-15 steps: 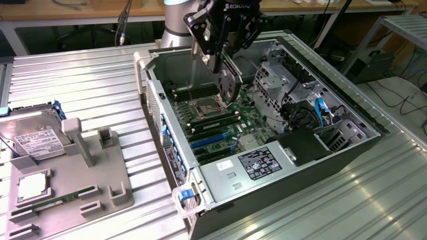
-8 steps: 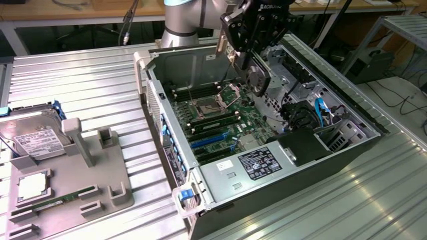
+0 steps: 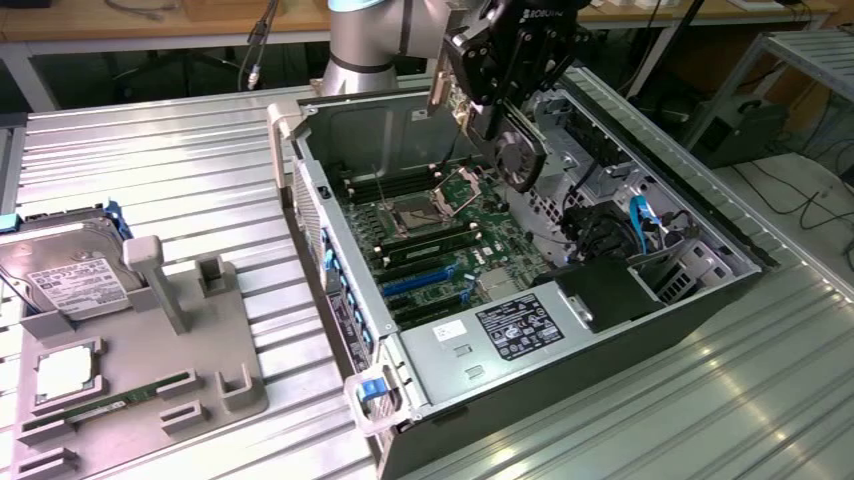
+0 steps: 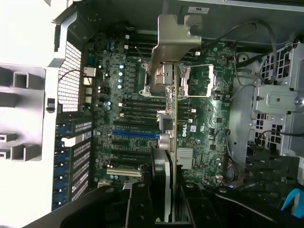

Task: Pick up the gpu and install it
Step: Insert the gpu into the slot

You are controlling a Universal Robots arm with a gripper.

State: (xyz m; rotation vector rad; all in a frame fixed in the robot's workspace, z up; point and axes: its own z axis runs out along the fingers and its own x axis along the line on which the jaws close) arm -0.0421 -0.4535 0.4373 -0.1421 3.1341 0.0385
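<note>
Student: Gripper [image 3: 505, 88] state, and position of the gpu [image 3: 518, 155]?
Tutor: Jaws clamped on the gpu, one against each face. Card held on edge, fan face visible in the exterior view, hanging above the motherboard [image 3: 501, 245] inside the open computer case [image 3: 534, 420]
Student: Wrist view?
Tutor: Card seen edge-on, silver bracket [image 4: 175, 38] at the end farthest from the gripper, blue slot [image 4: 135, 134] near its edge. Hard drive [image 3: 67, 275] lies on the grey fixture [image 3: 200, 350], well apart, at the exterior view's left
</note>
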